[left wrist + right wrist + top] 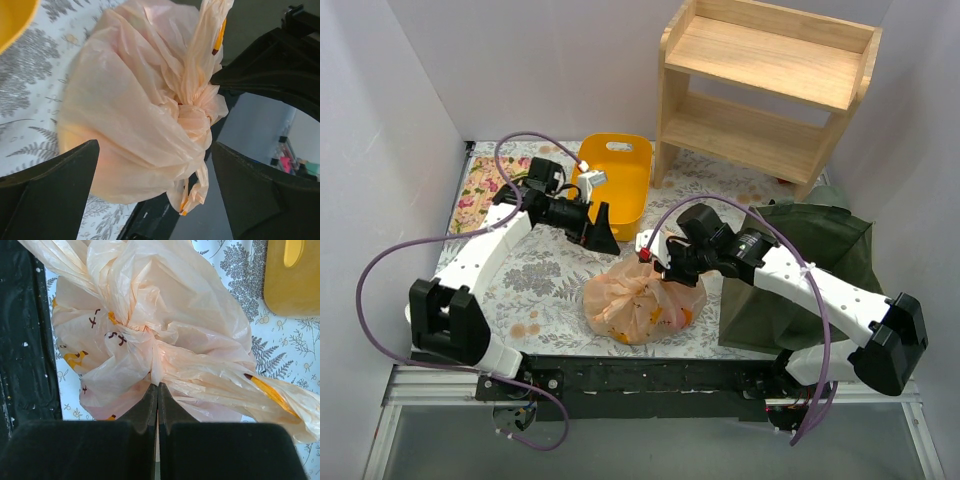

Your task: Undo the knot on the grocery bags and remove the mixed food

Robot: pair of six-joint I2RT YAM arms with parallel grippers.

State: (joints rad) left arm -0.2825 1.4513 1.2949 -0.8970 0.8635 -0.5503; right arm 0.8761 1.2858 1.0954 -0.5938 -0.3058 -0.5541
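The thin tan plastic bag lies on the patterned cloth between the arms, and its knot is still twisted tight. A loose handle tail trails to the right. My right gripper is shut on a thin fold of the bag's plastic just below the knot. My left gripper hangs open behind the bag. In the left wrist view the knot shows between its spread fingers, untouched. The mixed food is hidden inside the bag.
A yellow bin stands just behind the left gripper. A wooden shelf is at the back right. A dark green tote stands under the right arm. A floral cloth lies at the far left.
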